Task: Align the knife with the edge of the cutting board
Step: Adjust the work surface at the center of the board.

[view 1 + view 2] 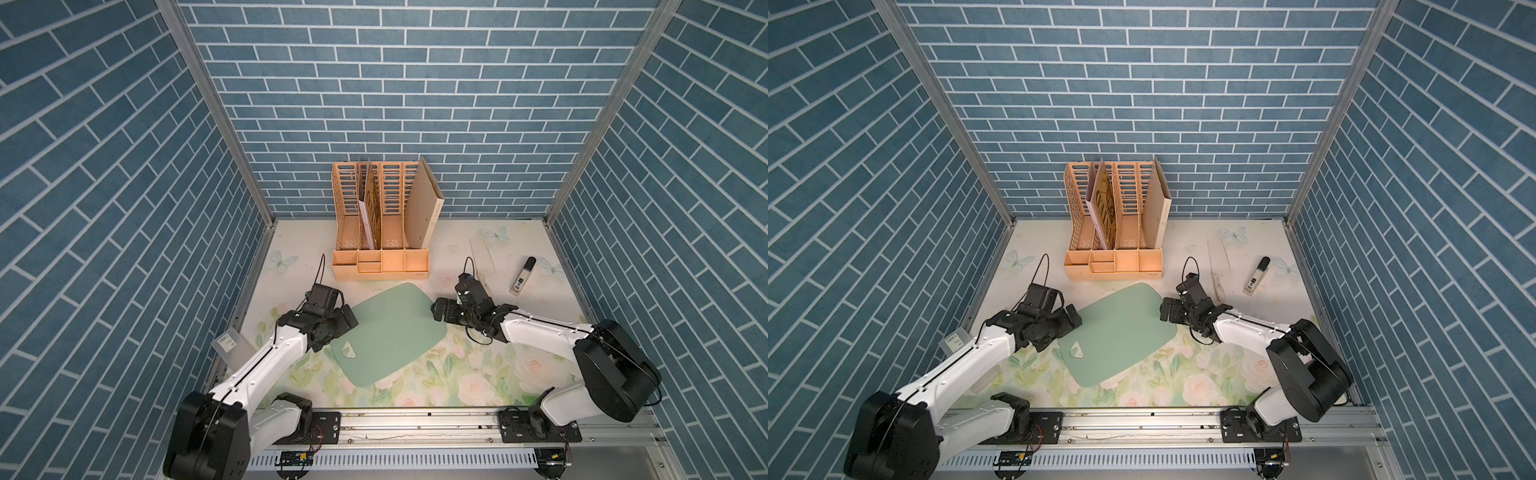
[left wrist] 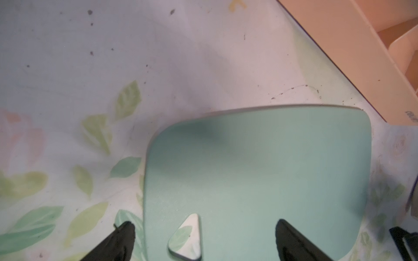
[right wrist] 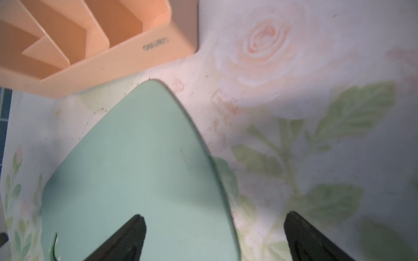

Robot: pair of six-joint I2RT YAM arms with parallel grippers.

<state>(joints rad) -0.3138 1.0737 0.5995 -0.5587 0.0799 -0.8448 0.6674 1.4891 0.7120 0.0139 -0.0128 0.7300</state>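
The left arm (image 1: 266,361) reached from its base on the near rail (image 1: 415,424). Its white forearm slanted up toward the left side of the cutting board (image 1: 395,332), with the wrist bent down. In the left wrist view its jaws stood wide apart and held nothing. One black finger (image 2: 122,239) was over the floral tabletop (image 2: 67,90) and the other (image 2: 291,239) over the board. The board's edge and its small triangular hole (image 2: 186,237) lay between them.

The right arm (image 1: 540,332) rose from the same rail to a high black elbow. Its forearm then ran low and leftward to the board's right side. Its jaws were likewise spread wide and empty, with one finger (image 3: 126,239) above the board and the other (image 3: 305,237) above bare tabletop. Whether any fingertip touched the surface could not be told.

The board lay flat at a slant, its far corner just short of the peach file organizer (image 1: 380,259). The knife (image 1: 482,254) rested on the tabletop behind the right wrist, between the organizer and a white tube with a black cap (image 1: 523,277). It was only a faint pale outline in both top views. It lay apart from the board, touching neither the board nor the jaws.
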